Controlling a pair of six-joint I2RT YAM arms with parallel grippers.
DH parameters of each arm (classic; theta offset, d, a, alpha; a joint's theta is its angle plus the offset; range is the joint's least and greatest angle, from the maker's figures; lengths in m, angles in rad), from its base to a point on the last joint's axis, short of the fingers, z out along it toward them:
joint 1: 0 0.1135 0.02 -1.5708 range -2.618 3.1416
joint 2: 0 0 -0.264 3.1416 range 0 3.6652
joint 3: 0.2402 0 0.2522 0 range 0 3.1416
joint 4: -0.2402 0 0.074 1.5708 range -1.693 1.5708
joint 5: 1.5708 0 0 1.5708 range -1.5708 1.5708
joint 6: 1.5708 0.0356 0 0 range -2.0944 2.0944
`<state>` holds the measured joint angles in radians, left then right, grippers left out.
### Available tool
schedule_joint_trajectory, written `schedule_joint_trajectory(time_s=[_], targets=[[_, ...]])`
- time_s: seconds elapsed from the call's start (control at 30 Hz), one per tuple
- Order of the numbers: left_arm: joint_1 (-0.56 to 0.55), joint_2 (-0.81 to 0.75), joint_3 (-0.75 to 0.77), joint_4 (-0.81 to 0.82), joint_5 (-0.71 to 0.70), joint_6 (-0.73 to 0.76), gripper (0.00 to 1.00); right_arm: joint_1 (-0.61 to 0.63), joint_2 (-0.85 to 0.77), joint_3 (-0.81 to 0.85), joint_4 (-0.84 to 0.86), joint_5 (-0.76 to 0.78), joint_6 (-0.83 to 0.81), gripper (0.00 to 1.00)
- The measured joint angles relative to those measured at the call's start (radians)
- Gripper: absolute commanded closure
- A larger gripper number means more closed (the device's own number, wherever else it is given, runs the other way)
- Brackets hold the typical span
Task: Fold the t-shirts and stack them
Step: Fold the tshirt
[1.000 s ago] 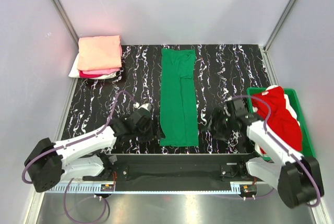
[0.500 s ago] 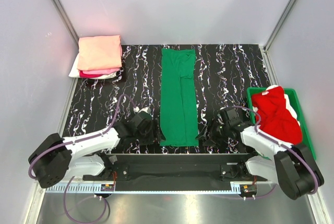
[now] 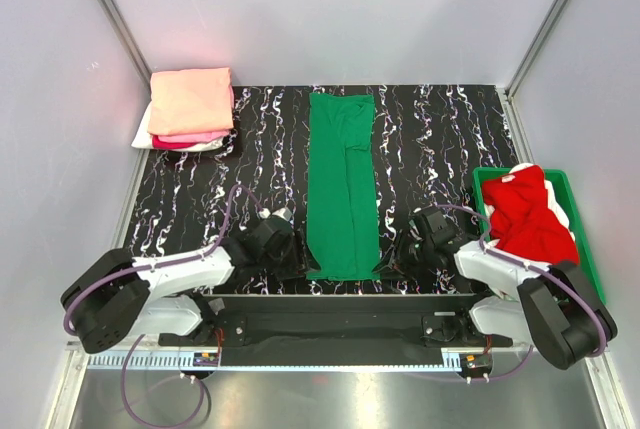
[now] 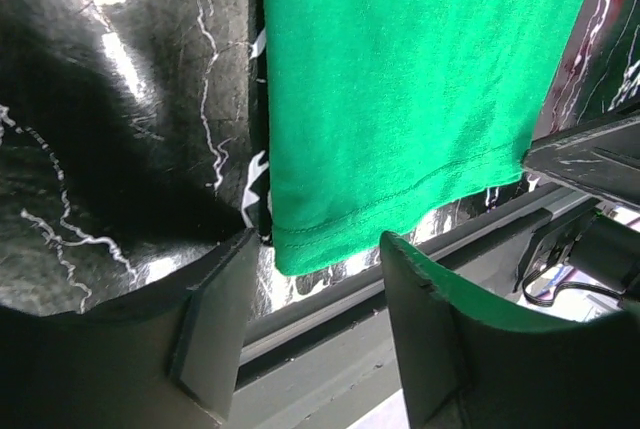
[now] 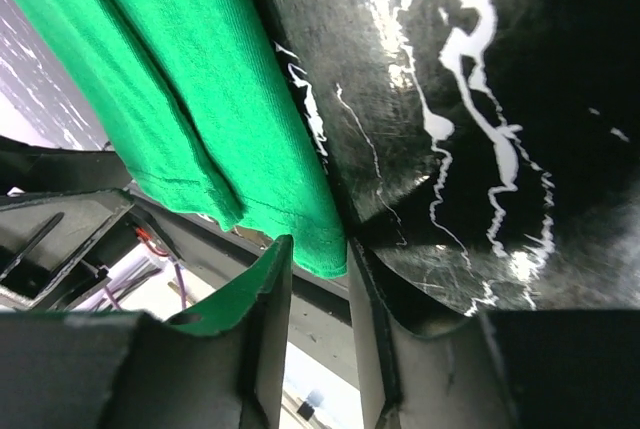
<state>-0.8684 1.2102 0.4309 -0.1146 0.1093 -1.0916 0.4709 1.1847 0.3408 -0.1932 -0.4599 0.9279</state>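
A bright green t-shirt (image 3: 342, 184) lies as a long folded strip down the middle of the black marbled table (image 3: 440, 139). My left gripper (image 3: 300, 267) is low at its near left corner. In the left wrist view that hem corner (image 4: 300, 244) sits between the tips of the left gripper (image 4: 315, 269), which is open. My right gripper (image 3: 388, 261) is at the near right corner. In the right wrist view the right gripper (image 5: 318, 259) is open only narrowly, with the hem corner (image 5: 320, 239) between its tips. A red t-shirt (image 3: 535, 214) lies crumpled at the right.
A stack of folded shirts, salmon-peach (image 3: 190, 99) on top with pink and white beneath, sits at the back left corner. The red shirt rests in a green plastic bin (image 3: 590, 249) at the right edge. A black rail (image 3: 340, 311) runs along the table's near edge.
Both arms have moved inward and down to the green shirt's near corners. Both grippers have narrowed, the right one much more than the left.
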Motion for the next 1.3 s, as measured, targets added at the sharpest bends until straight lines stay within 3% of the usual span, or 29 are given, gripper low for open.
schedule_joint_trajectory(time_s=[0.1,0.17,0.23,0.27,0.3,0.43,0.6,0.77,0.93,1.13,1.3], targets=[[0.0,0.01,-0.006,0.02,0.008,-0.006,0.54,0.005,0.016,-0.002,0.021,-0.005,0.009,0.71],[0.0,0.011,-0.016,0.028,0.011,-0.011,0.73,0.008,0.021,-0.003,0.027,-0.004,0.011,0.73],[-0.001,0.015,-0.025,0.031,0.012,-0.015,0.86,0.008,0.022,-0.008,0.033,-0.004,0.012,0.8],[-0.002,0.018,-0.029,0.032,0.012,-0.014,0.98,0.008,0.022,-0.01,0.034,-0.002,0.013,0.83],[-0.002,0.022,-0.032,0.035,0.013,-0.016,1.0,0.008,0.022,-0.011,0.033,-0.001,0.012,0.87],[-0.01,0.029,-0.031,0.045,0.018,-0.009,1.0,0.009,0.0,-0.016,0.011,0.015,0.011,1.0],[-0.064,0.008,-0.013,0.001,0.008,-0.018,1.0,0.011,-0.117,-0.016,-0.093,0.044,0.007,1.0],[-0.135,-0.113,0.03,-0.1,-0.013,-0.054,1.0,0.013,-0.262,-0.003,-0.233,0.052,0.007,1.0],[-0.147,-0.198,0.122,-0.221,-0.039,-0.065,1.0,0.014,-0.361,0.095,-0.384,0.072,0.007,1.0],[-0.108,-0.19,0.29,-0.376,-0.07,-0.016,1.0,0.014,-0.251,0.309,-0.441,0.132,-0.032,1.0],[0.025,-0.126,0.389,-0.42,-0.056,0.081,1.0,0.011,-0.044,0.523,-0.452,0.193,-0.107,1.0]])
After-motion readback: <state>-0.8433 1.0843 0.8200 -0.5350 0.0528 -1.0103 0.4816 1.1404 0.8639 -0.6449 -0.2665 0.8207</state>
